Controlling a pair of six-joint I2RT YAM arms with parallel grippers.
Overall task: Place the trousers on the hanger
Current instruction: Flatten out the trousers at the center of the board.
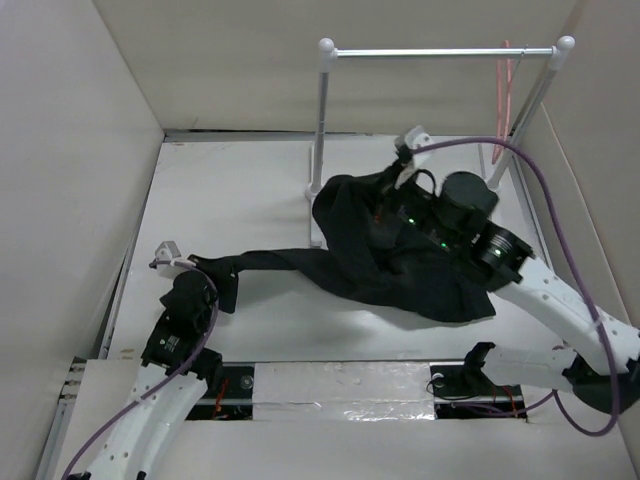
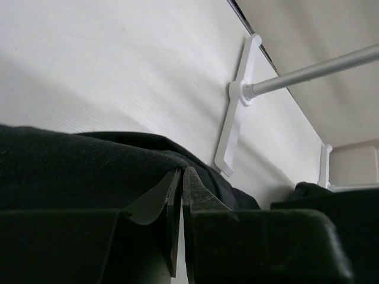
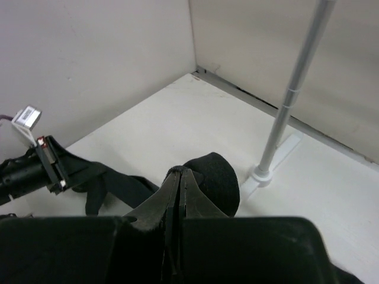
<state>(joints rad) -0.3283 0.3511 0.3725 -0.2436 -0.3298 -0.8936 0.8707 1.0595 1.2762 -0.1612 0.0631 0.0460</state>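
Trousers (image 1: 420, 275), mid-desk, we log as pinched by left gripper (image 2: 181, 173) and right gripper (image 3: 179, 174), both clamped; hanger (image 1: 503, 90) near far-right corner.

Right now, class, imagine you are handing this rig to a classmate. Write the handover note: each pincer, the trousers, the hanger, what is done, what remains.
Left pincer: shut, apparently pinching one leg end of the black soft-fabric trousers.
Right pincer: shut on a bunched fold of the same cloth.
Trousers: stretched between both pincers, mostly lying on the table.
Thin pink triangular hanger: hanging bare on the white rail, near its right post in the top view.
Done: both grasps.
Left: carry the trousers to the hanger and drape them over it.
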